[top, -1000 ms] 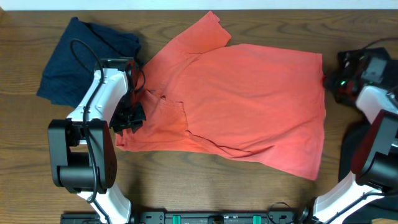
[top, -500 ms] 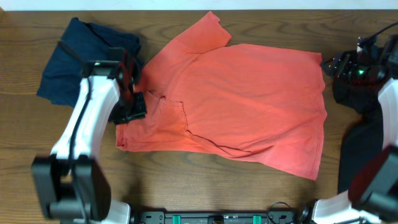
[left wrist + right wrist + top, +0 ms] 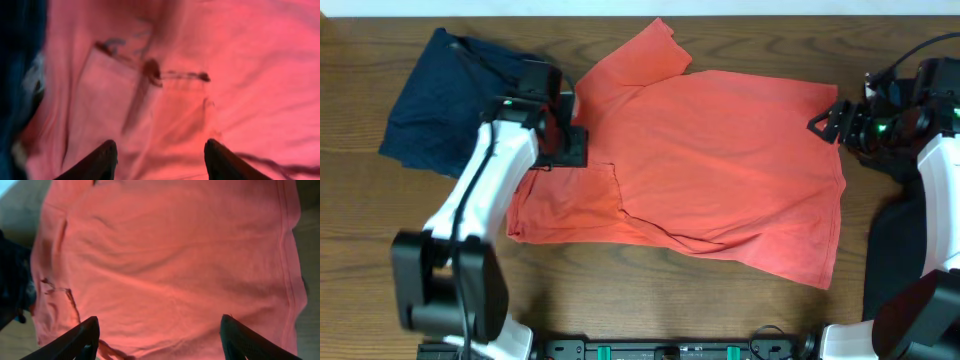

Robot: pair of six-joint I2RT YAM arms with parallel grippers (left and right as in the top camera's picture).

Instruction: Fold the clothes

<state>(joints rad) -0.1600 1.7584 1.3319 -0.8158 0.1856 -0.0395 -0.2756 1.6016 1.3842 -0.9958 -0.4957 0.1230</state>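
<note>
Coral T-shirt [image 3: 225,60] beside navy garment [image 3: 15,60]

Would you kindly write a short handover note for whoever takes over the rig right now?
Left gripper: open, empty, above the left edge of the coral-red cotton T-shirt.
Right gripper: open, empty, by the shirt's right edge.
Things: shirt spread mostly flat on the wooden table, creased near its left side; dark navy garment bunched at the far left.
Done: no finished fold visible.
Left: fold the shirt, then the navy garment.
</note>
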